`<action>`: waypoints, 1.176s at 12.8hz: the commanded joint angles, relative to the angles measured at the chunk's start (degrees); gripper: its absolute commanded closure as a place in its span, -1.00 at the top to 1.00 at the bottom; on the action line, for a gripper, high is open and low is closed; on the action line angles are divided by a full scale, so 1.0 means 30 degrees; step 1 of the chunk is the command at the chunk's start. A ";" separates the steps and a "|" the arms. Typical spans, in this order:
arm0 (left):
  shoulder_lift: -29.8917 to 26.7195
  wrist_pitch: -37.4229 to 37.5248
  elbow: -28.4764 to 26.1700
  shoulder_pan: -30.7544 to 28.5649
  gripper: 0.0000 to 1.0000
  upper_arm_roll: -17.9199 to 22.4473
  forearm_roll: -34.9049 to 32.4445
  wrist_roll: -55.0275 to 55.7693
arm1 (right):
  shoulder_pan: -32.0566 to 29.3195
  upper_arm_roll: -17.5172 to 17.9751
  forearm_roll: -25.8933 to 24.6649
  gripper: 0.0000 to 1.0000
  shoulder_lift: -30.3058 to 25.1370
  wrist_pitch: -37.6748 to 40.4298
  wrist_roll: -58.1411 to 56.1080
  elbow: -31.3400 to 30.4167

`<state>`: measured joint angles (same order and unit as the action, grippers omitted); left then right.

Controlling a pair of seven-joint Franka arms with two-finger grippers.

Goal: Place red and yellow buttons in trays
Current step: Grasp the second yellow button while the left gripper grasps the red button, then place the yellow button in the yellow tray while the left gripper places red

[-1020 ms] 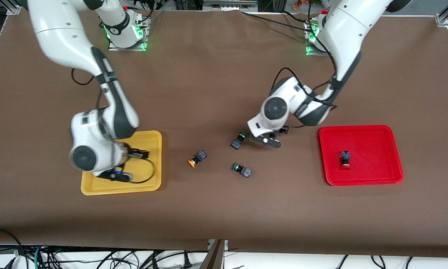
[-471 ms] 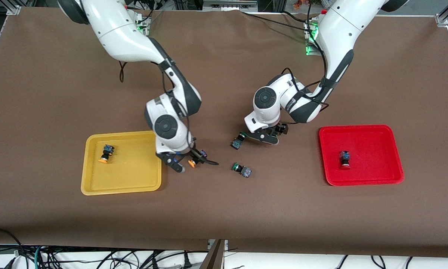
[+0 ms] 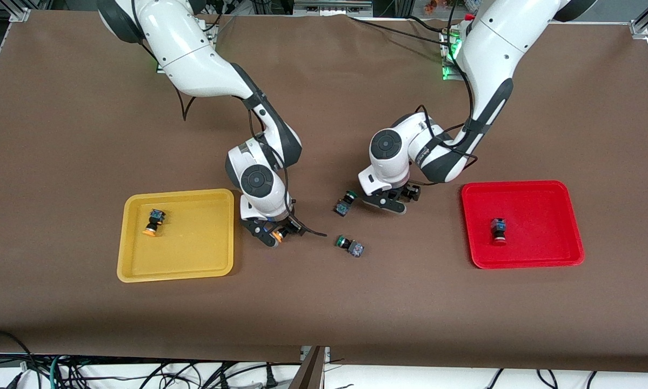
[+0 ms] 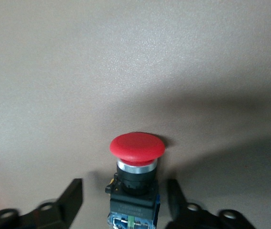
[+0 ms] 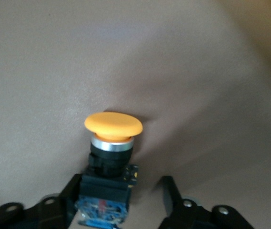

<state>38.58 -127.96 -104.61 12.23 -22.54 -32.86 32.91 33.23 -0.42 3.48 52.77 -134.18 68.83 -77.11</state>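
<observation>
I count 2 of 4 done: yellow-cap button (image 3: 152, 222) in yellow tray (image 3: 215, 267) lower left of frame, red-cap button (image 3: 498, 230) in red tray (image 3: 567, 254) lower right; at centre, right gripper (image 5: 118, 200) wide open round 2nd yellow button (image 5: 111, 152), left gripper (image 4: 124, 202) wide open round 2nd red button (image 4: 136, 171), neither gripped yet.

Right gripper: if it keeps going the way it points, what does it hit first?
Likely the yellow-capped button, lying on the table between the open fingers of the right gripper; one finger looks near or against its body. Past it, only brown table.
</observation>
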 commanded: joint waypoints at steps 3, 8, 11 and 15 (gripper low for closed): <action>-0.1110 0.2450 0.0736 -0.0559 -0.81 -0.0251 -0.0355 -0.1028 | -0.0731 -0.0443 -0.0136 -1.00 -0.1178 0.3782 -0.3472 0.0857; -0.1786 0.5204 0.3076 -0.4182 -0.67 -0.0281 0.1631 -1.0646 | -0.4713 -0.0444 -0.0017 -1.00 -0.2033 0.8948 -1.3993 0.1009; -0.1757 0.5535 0.3581 -0.7084 -0.65 -0.0281 0.1784 -1.7133 | -0.5890 -0.0474 -0.0106 -0.94 -0.1917 0.8958 -1.6201 -0.0276; -0.1203 0.5390 0.3610 -1.0251 1.00 -0.0281 0.1813 -2.1247 | -0.6331 -0.0503 -0.0222 1.00 -0.2526 0.9743 -1.6556 -0.0253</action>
<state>33.92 -112.32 -94.23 -15.66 -22.48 -28.38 -26.54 14.86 -2.51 3.36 48.21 -106.98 20.33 -77.49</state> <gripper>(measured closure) 0.520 0.423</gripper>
